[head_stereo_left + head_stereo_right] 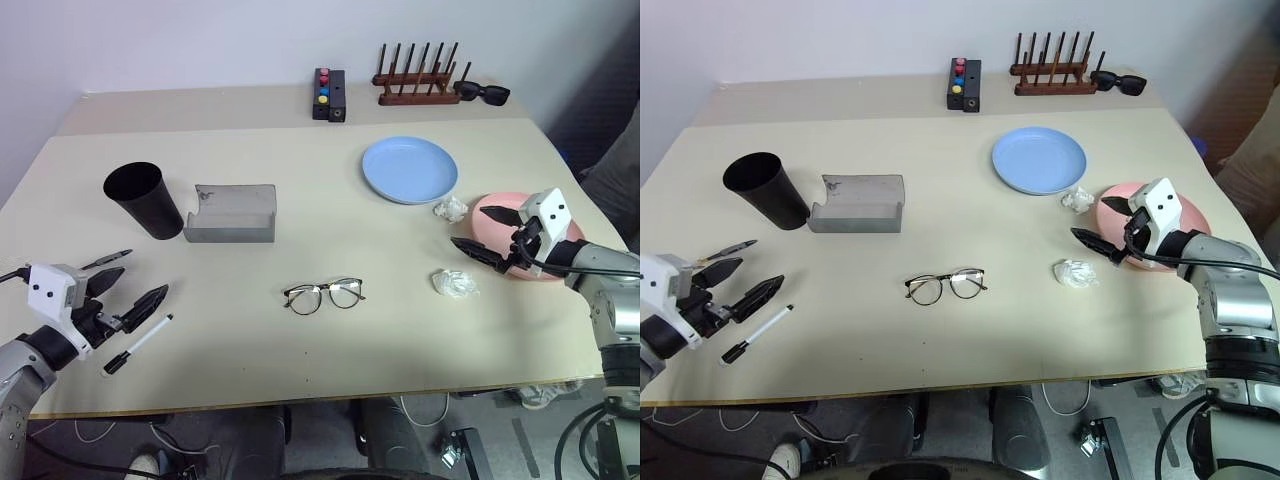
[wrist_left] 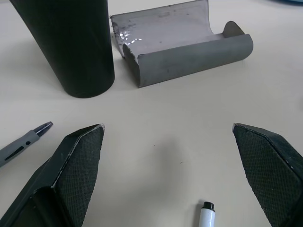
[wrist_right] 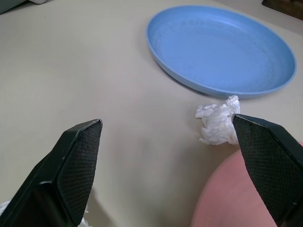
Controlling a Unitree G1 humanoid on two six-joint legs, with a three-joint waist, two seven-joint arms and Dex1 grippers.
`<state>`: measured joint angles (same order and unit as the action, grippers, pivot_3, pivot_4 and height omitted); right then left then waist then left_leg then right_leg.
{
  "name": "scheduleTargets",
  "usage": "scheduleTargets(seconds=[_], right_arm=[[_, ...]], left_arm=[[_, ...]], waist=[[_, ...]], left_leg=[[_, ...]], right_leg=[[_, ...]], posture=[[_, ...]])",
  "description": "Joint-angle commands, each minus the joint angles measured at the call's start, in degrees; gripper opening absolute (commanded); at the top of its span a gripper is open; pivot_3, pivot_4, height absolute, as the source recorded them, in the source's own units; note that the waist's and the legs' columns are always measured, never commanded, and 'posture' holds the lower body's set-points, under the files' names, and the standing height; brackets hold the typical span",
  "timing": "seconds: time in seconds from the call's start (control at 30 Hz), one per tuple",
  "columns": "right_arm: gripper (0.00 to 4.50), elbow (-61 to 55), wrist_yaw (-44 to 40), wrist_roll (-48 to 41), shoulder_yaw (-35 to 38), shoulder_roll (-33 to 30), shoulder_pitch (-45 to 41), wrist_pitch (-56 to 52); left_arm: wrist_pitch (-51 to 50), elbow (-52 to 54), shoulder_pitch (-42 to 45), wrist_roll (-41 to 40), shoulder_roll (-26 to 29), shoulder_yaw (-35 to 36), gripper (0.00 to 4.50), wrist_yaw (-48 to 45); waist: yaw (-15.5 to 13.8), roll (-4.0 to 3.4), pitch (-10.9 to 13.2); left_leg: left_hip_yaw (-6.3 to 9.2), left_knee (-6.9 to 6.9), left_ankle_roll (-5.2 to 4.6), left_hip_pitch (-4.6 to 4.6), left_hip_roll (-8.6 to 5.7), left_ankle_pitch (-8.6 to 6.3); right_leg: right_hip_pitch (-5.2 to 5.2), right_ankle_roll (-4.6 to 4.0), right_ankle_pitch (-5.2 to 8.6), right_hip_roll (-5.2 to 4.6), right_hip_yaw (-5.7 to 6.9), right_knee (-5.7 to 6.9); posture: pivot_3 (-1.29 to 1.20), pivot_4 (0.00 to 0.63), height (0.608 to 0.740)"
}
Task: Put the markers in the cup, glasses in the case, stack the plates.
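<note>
Left gripper [image 1: 128, 285] at about 8 o'clock on the table [image 1: 300, 390], fingers spread wide, holding nothing, close to the near-left edge. White-barrelled marker [image 1: 138, 343] just beside the lower finger, near the front edge; a second, grey-bodied pen [image 2: 21, 144] just outside the other finger. Black cup [image 1: 144, 200] upright at 10 o'clock, grey case [image 1: 232, 213] just beside it toward the centre, lid open, the two close but whether touching cannot be told. Open tabletop between gripper and cup.

Glasses [image 1: 324, 294] near centre, slightly toward 6 o'clock, lenses down, arms folded, bare surface all round.

Right gripper [image 1: 488, 232] at 3 o'clock, fingers wide apart and empty, over the inner rim of the pink plate [image 1: 496, 206], which sits close to the right edge. Blue plate [image 1: 409, 169] at 1 o'clock, well clear of the edges. One crumpled white wad [image 1: 451, 209] between the two plates, another [image 1: 454, 283] at 4 o'clock, near the lower finger.

Along the far edge at 12 to 1 o'clock: black button box [image 1: 329, 94], wooden peg rack [image 1: 417, 80], sunglasses [image 1: 483, 93].
</note>
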<state>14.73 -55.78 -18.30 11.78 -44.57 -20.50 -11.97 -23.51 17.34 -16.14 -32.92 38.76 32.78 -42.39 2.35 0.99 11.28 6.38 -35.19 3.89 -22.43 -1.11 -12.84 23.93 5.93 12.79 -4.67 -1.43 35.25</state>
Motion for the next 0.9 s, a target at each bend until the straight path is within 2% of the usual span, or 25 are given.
scheduleTargets(seconds=[0.03, 0.7, 0.9], right_arm=[[4.50, -1.0, -0.2, -0.3, 0.5, -0.6, -1.7, 0.8], [4.50, -3.6, 0.0, -0.7, -1.3, 0.5, -3.1, 0.0], [4.50, -9.2, 0.9, -1.8, -2.6, 2.4, -2.5, -1.7]], left_arm=[[1.4, 0.5, -0.3, 0.6, 0.5, 1.6, 4.44, -0.1], [1.1, 0.8, 0.7, 1.2, 0.3, -1.5, 4.44, -1.2], [-0.7, 0.5, 3.1, 1.3, 1.4, -4.5, 4.44, -1.6]], waist=[[0.0, 0.00, 0.0], [0.0, 0.00, 0.0], [0.0, 0.01, 0.0]], left_leg=[[0.00, 0.00, 0.00, 0.00, 0.00, 0.00], [0.00, 0.00, 0.00, 0.01, 0.00, 0.00], [0.01, -0.01, 0.00, 0.01, 0.00, 0.00]], right_leg=[[0.00, 0.00, 0.00, 0.00, 0.00, 0.00], [-0.01, 0.00, 0.00, 0.00, 0.00, 0.01], [-0.02, 0.00, -0.01, 0.00, 0.00, 0.03]], posture=[[0.00, 0.150, 0.740], [0.00, 0.150, 0.740], [0.00, 0.150, 0.740]])
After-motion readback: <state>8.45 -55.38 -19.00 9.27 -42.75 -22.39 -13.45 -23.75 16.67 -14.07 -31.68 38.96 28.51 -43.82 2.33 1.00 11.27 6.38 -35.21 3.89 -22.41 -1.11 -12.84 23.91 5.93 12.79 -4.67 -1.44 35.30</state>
